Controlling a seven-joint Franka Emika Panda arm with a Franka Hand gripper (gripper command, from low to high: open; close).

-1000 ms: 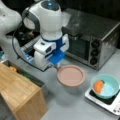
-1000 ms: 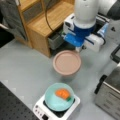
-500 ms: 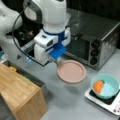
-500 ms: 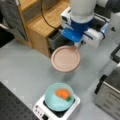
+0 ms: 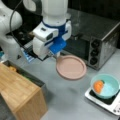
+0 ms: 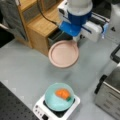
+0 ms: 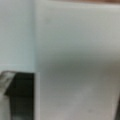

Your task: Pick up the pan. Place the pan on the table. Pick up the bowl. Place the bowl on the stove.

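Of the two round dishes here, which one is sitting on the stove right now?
The teal bowl with the orange item inside sits on the stove. The pink pan hangs at the gripper, held by its handle above the grey table.

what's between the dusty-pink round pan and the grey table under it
Nothing visible. The gripper holds the shallow dusty-pink round pan by its handle above bare matte grey table. The light teal bowl sits apart on the small white stove, and the wooden block stands aside.
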